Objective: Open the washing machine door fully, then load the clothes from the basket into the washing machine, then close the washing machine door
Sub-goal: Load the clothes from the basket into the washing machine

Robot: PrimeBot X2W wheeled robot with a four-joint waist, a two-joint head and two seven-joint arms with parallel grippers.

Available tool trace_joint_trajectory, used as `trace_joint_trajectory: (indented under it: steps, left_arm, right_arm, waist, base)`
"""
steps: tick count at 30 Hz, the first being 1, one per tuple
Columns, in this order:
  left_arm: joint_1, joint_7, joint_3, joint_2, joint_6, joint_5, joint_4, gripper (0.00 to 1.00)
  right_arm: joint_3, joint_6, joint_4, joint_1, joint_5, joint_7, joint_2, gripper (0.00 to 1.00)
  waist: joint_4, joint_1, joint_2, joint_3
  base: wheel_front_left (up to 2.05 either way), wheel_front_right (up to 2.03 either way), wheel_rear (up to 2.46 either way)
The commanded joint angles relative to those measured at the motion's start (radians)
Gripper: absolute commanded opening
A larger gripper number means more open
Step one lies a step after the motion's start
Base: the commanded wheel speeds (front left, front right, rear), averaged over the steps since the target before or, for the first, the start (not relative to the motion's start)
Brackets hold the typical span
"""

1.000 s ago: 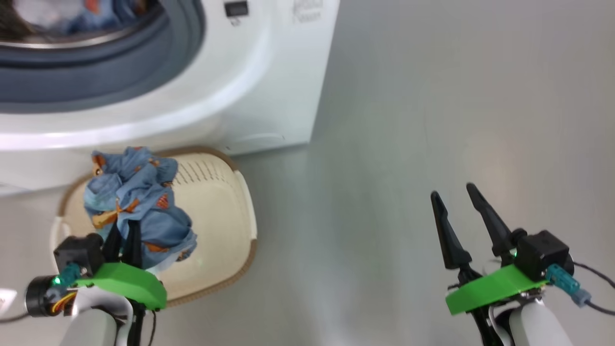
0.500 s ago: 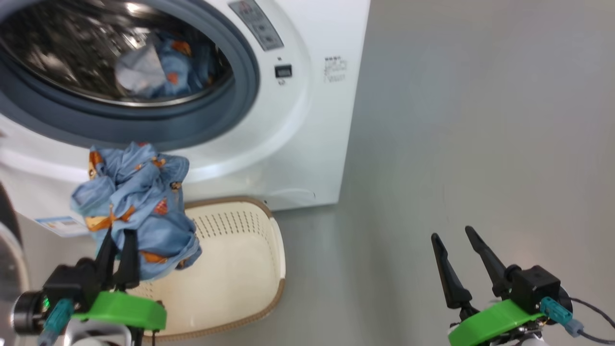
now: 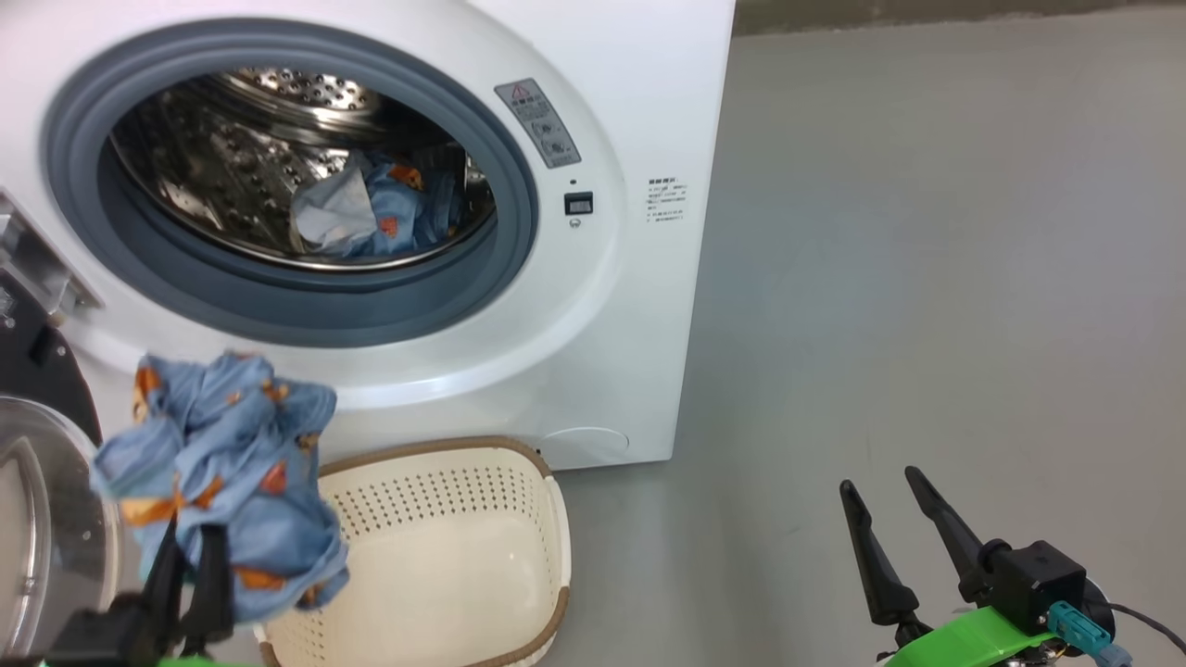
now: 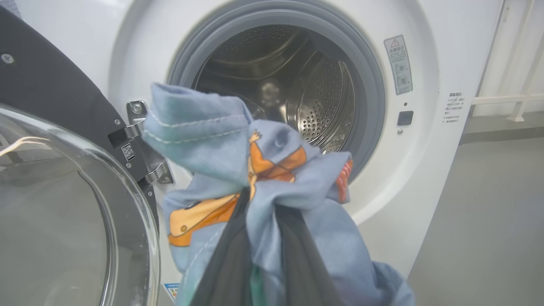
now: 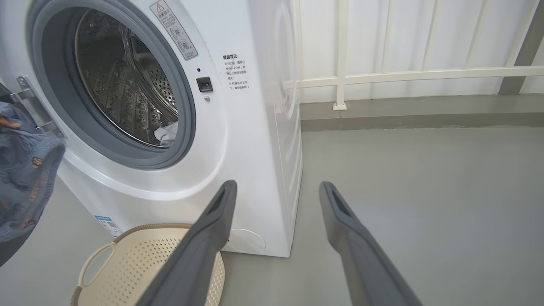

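Two dark fingers of the left gripper [image 3: 192,554] pinch the crumpled light blue, orange-printed garment [image 3: 218,472]. It's held up in front of the big white front-loading washing machine [image 3: 649,120], just below its open mouth, ready to go in. The round black-rimmed glass door [image 3: 42,366] hangs wide off the machine's left side, clearing the way. The cream perforated basket [image 3: 435,448] sits at the machine's foot. The right gripper [image 3: 880,482], fingers parted and empty, waits off the machine's right corner.

Your basket [image 3: 554,519] sits on the floor [image 3: 927,278] just before the washing machine [image 3: 649,111], below its drum [image 3: 232,157], where clothes [image 3: 371,218] lie. The door [image 3: 46,519] stands out at the left. Your left gripper [image 3: 193,556] holds a garment [image 3: 222,463] over the basket's left edge, and your right gripper [image 3: 878,480] is well to the right.
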Motion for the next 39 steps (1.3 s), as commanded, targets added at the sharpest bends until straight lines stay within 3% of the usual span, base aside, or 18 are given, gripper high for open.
trace_joint_trajectory:
  steps: [1, 11, 23, 39]
  left_arm:
    - [-0.008, -0.006, 0.044, 0.016, 0.003, 0.010, -0.033, 0.00]
    - [0.100, -0.006, 0.059, -0.031, 0.003, 0.023, -0.059, 0.00]
    - [0.096, -0.006, 0.064, -0.056, -0.005, 0.029, -0.062, 0.00]
    - [-0.192, -0.006, 0.089, -0.056, -0.071, 0.007, 0.019, 0.00]
  right_arm:
    - [0.021, 0.002, -0.029, -0.001, -0.011, -0.005, -0.005, 1.00]
    - [0.015, 0.002, -0.056, 0.004, -0.028, -0.005, -0.006, 1.00]
    - [0.016, 0.002, -0.057, 0.008, -0.028, -0.005, -0.006, 1.00]
    - [0.043, 0.002, -0.059, -0.060, -0.022, -0.005, 0.002, 1.00]
  waist:
    - [-0.002, 0.0000, 0.0000, -0.008]
    - [-0.016, 0.0000, 0.0000, -0.019]
    - [-0.020, 0.0000, 0.0000, -0.014]
    - [-0.060, 0.0000, 0.0000, 0.154]
  base:
    - [0.00, 0.00, 0.00]
    - [0.00, 0.00, 0.00]
    - [0.00, 0.00, 0.00]
    - [0.00, 0.00, 0.00]
